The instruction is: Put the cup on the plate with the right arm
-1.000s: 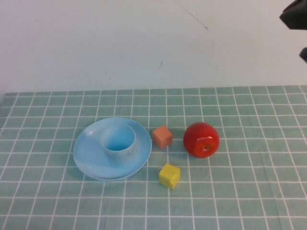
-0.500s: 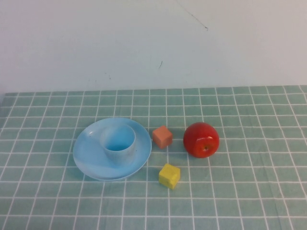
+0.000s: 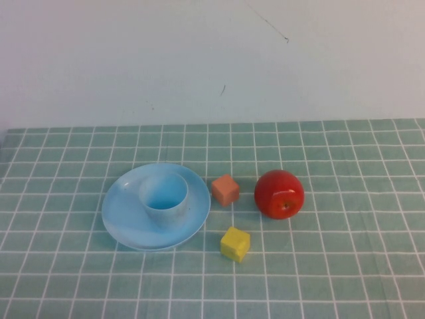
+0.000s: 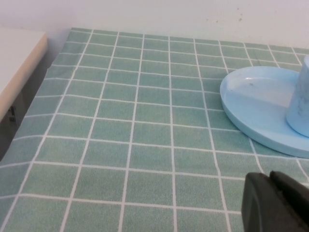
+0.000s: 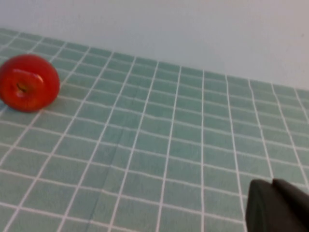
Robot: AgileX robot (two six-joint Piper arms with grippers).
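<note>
So the cup [image 3: 164,198] was sitting upright on the plate [image 3: 119,219], a bit toward the back of it, and that's basically the job done as far as I could judge. What had just changed: a second earlier a dark bit of the right arm was poking into the top right corner of the high view, and by this moment it was gone from there completely, nothing else on the worktop [image 3: 345,266] had budged. I read that as the arm backing off to park after the drop, so nothing left to do but stay clear. The right gripper [image 5: 277,205] only showed as a dark lump at the edge of its own wrist view, fingers closed with nothing in them, and the red apple [image 5: 28,82] sat well away from them; cup and plate weren't in that view at all. The left gripper [image 4: 275,203] was the same story, a dark corner blob, and I honestly couldn't tell whether it was open or shut. The plate lay near it, with the cup cut off by the frame edge. The orange cube [image 3: 226,190] and yellow cube [image 3: 235,244] sat just beside the plate, untouched.
</note>
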